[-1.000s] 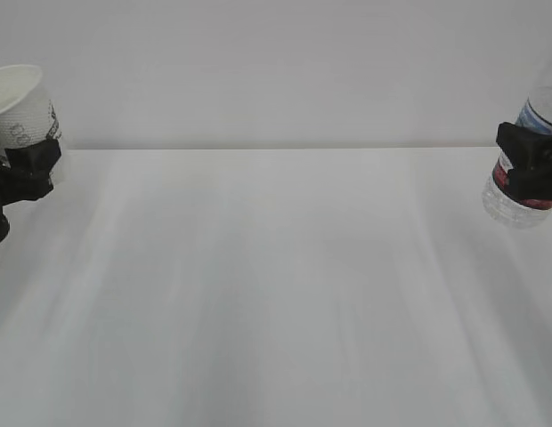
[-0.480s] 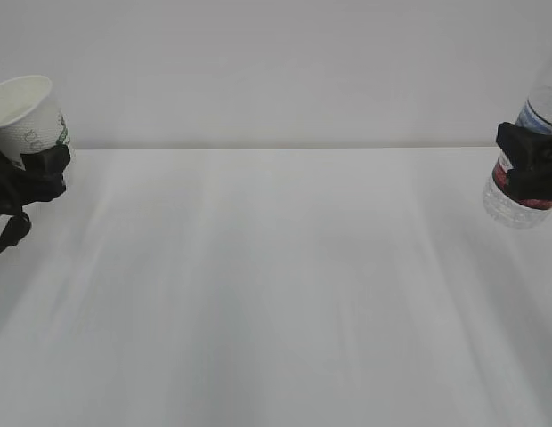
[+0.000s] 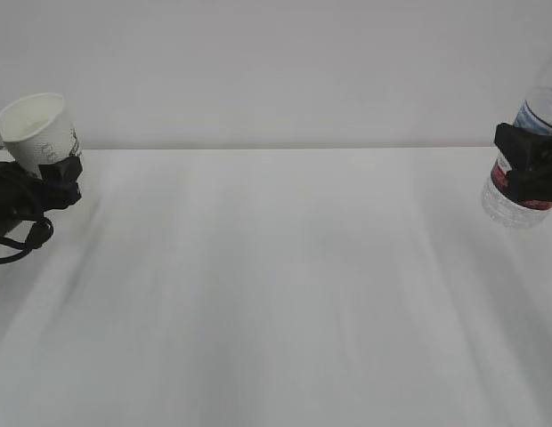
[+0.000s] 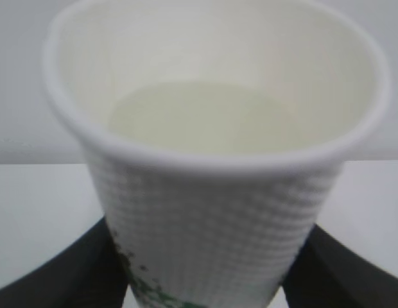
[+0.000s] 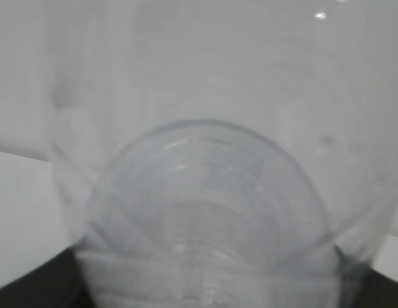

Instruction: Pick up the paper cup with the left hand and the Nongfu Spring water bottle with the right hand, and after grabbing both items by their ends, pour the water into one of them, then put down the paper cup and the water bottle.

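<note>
Since a second ago my left end effector slid inward, gripping the paper cup tilted above the counter; right end effector grips the bottle far right.

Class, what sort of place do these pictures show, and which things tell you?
Probably a robot test bench: a bare white table against a blank wall, with one claw holding a paper cup and another a water bottle.

Bottle top beyond the exterior view's right edge, cup base perhaps hidden by dark fingers.
</note>
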Controlling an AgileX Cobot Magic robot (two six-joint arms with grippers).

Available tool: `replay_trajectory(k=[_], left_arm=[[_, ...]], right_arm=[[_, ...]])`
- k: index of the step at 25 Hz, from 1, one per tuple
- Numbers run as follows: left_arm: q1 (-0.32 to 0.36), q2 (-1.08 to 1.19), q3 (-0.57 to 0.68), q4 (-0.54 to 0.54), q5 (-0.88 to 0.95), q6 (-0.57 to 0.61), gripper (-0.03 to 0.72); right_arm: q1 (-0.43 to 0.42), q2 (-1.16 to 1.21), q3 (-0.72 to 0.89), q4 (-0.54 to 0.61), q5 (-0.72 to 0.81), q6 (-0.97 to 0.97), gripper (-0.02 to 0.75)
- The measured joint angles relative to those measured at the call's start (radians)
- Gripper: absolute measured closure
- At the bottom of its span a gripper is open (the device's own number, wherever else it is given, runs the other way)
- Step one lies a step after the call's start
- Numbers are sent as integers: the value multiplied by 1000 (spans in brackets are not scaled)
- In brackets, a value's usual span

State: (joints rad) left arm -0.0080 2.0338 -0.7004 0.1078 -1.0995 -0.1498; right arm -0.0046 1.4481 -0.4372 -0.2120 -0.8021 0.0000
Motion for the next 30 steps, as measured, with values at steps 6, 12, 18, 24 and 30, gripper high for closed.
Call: replay_trajectory(k=[6,12,18,24,30], left_arm=[[7,81,-58,-23,-4,4,206],[19,158,-102,-25,-4,6,214],[29,221,-124,-27,-41,9,214],[29,234,-126,-27,-63,13,215],[29,235,-128,-27,-63,15,187]], right_arm=[[0,0,0,-6,0,0,297],[0,0,0,-10,0,0,297],[0,0,0,-12,0,0,297],[0,0,0,-12,0,0,297],[0,0,0,-13,0,0,297]])
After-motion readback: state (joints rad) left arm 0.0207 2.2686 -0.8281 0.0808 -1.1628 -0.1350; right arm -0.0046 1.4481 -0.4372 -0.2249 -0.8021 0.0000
